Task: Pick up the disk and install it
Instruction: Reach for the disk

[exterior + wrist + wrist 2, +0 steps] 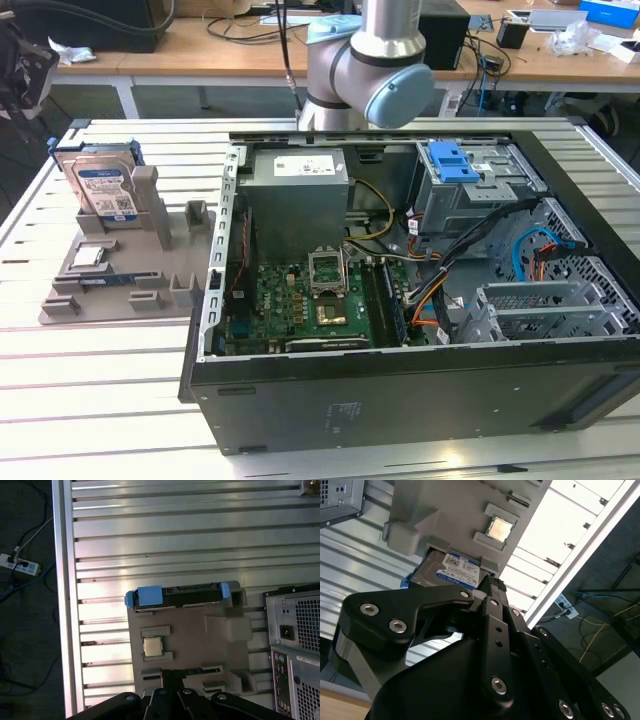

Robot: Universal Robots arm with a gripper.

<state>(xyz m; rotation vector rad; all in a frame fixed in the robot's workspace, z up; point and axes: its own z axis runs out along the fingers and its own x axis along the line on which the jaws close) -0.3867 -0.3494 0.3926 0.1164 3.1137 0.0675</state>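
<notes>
Hovering above the counter (200, 540), fingers (167, 675) pinched together and empty, wrist pointing down at the grey holder (195, 632). At the exterior view's left the disk (105, 190) stands on edge in that holder, blue bracket up, just ahead of the fingers, past the small chip (152, 646). Open computer case (400, 300) to the right; arm (375, 65) rises behind it.
</notes>
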